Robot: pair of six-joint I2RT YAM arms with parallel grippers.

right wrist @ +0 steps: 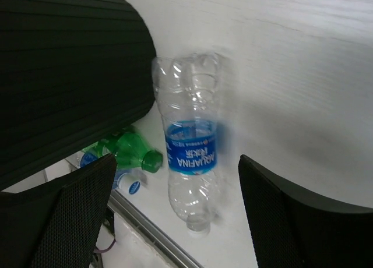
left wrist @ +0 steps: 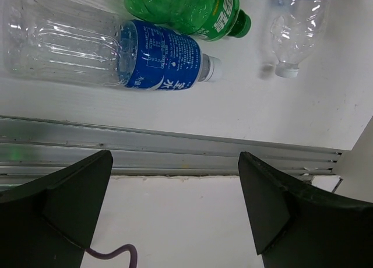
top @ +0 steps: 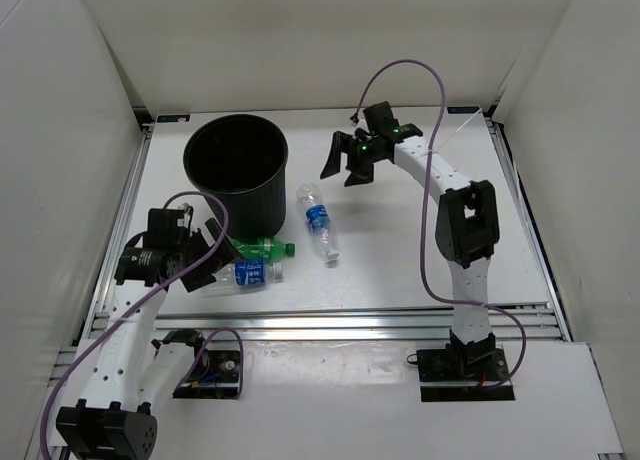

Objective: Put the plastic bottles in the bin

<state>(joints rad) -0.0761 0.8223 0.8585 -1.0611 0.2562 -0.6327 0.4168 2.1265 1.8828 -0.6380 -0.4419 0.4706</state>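
Three bottles: all lying on their sides on the white surface [top: 400, 270], all outside the bin [top: 250, 208].
Bin: black and upright at the far left of the surface, mouth open upward; its inside is too dark for me to make out.
Green bottle [top: 262, 248]: just in front of the bin, cap pointing right.
Front bottle [top: 248, 273]: clear with a blue label, just beside the green one on the side away from the bin, cap also pointing right.
Aquafina bottle [top: 319, 222]: clear with a blue label, just right of the bin, cap end toward the near edge; I can't tell whether it touches the bin wall.
Left gripper [top: 212, 260]: raised, in front of the bin and a little to its left, by the base end of the front bottle.
Left fingers [left wrist: 64, 192]: spread wide with nothing between them; the bottle lies ahead of them, not inside.
Right gripper [top: 343, 165]: right of the bin, raised over the surface, beyond the base end of the Aquafina bottle.
Right fingers [right wrist: 70, 210]: wide apart, holding nothing.
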